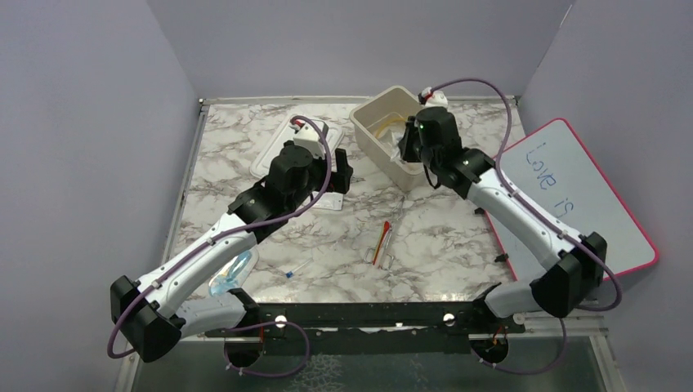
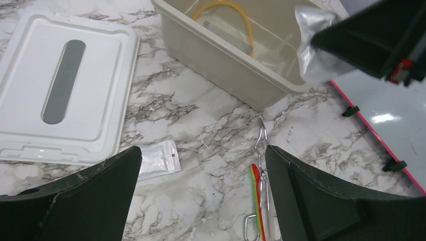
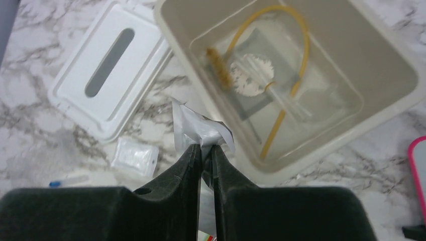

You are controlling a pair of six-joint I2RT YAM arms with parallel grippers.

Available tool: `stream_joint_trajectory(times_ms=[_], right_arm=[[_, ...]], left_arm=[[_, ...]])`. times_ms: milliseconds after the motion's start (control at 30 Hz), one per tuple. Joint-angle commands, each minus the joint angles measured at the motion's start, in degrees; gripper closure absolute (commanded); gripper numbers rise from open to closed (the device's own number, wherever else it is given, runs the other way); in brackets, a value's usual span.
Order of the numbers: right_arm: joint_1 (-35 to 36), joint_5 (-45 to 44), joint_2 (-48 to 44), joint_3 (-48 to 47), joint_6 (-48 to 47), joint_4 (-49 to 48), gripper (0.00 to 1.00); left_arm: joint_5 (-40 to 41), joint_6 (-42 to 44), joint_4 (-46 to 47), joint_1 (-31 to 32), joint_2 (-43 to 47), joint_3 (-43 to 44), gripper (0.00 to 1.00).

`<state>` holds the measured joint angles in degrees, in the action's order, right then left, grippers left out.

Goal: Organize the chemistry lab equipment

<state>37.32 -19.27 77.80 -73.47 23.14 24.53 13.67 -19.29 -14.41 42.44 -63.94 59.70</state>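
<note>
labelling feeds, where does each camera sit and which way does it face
Top external: above, behind the bases, looking down at table; left arm, right arm show.
Left wrist: low over table, facing lid and bin; open jaws.
Right wrist: over bin's edge, looking down; jaws pinch a packet.
Wrist views share bin and lid.

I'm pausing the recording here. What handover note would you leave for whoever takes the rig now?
Right hand shut on a silvery packet, by the rim of the bin. Left hand open, empty, above the table.
In the bin: amber tubing. Lid off, lying beside it.
To go, all on the table: small packet by the lid, tongs, red-tipped dropper, blue-capped piece, bluish packet beside the left arm.
</note>
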Motion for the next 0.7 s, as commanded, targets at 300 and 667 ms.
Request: stream_joint_trajectory(times_ms=[300, 667], right_arm=[[-13.7, 16.8, 24.7, -14.9, -20.2, -18.7, 0.83], [-15.2, 26.4, 37.2, -17.9, -35.1, -28.5, 0.80]], left_arm=[[2.9, 3.8, 0.8, -1.4, 0.6, 0.7, 0.04], [1.7, 4.2, 1.2, -2.0, -1.6, -0.2, 0.04]])
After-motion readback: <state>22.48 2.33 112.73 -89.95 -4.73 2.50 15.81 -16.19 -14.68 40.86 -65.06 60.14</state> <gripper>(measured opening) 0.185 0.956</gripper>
